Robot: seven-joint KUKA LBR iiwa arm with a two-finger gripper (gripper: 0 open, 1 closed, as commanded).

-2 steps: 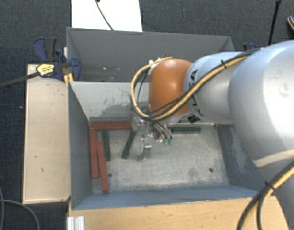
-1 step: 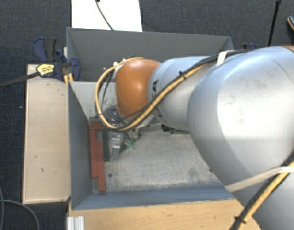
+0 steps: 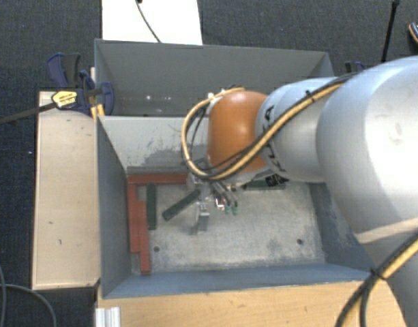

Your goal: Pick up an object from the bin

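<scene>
Across the right of the view, the silver-grey robot arm (image 3: 359,128) reaches in. Its rounded orange wrist cover (image 3: 232,131), looped with yellow and black cables, hangs over the middle of the grey metal bin (image 3: 215,70).

On the bin's floor, the largest loose thing is a flat red-brown L-shaped piece (image 3: 136,216). Its long leg runs beside the left wall and its short leg runs along the back toward the wrist. Just inside the long leg lies a short dark green bar (image 3: 151,206), parallel to it. To the right of that bar, a thin dark stick (image 3: 180,208) lies at a slant, its upper right end rising toward the arm.

The gripper (image 3: 203,216) is down near the floor, just beside that upper end of the stick. A tiny bright green bit (image 3: 233,210) sits close on its other side. The gripper is too small and too crowded by the wrist for me to tell whether it is spread or pressed together, and nothing can be seen clamped in it.

As I judge it, the task is only partly done. The arm is lowered among the things, and the slanted dark stick is the likeliest target. No grasp can be confirmed, and everything appears to lie on the floor of the bin. Closing on one thing and lifting it clear are not yet done.
</scene>
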